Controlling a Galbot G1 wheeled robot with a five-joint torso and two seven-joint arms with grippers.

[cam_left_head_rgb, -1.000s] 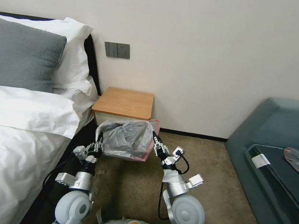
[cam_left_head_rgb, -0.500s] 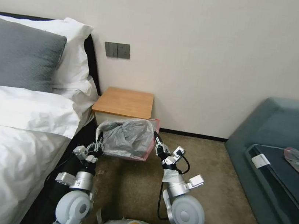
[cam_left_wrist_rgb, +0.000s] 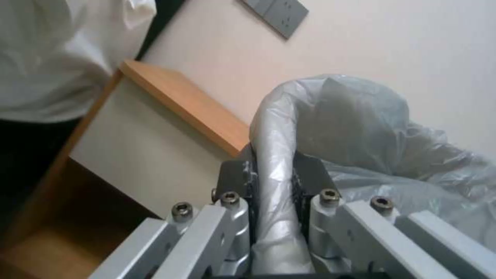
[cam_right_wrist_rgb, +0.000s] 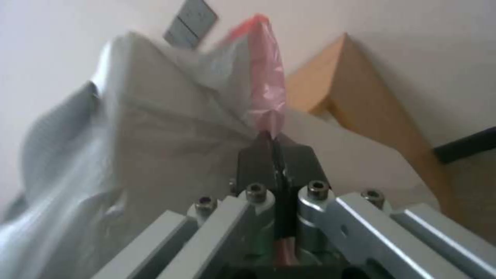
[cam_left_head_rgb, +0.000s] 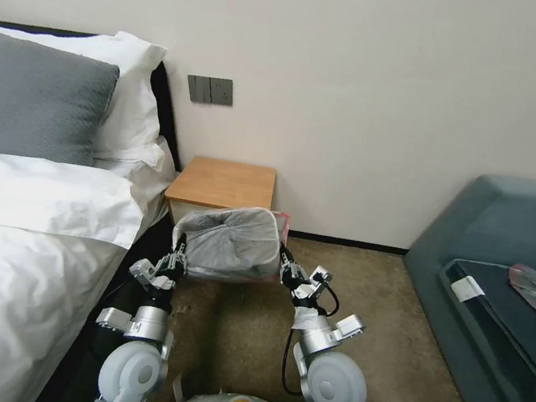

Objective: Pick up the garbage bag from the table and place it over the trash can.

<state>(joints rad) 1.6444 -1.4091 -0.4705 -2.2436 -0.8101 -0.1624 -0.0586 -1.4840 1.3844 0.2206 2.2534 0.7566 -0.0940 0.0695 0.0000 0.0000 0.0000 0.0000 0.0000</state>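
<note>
Item: garbage bag, stretched taut in front of the table, left gripper clamped on its 9 o'clock edge, right gripper pinched on the pinkish-red 3 o'clock rim; step judged fitting bag over trash can, next needing the rim drawn down evenly.

The setting is a bedroom, of the hotel-room or guest-room type. A bed with white linen, a white pillow and a grey cushion stands against a dark headboard on the left, with a small nightstand with an orange-brown wood tabletop just beside it against the wall. A grey switch-and-socket panel is mounted on the plain cream wall above the nightstand, the floor is covered in brown carpet, and a blue-grey upholstered sofa stands on the right.
</note>
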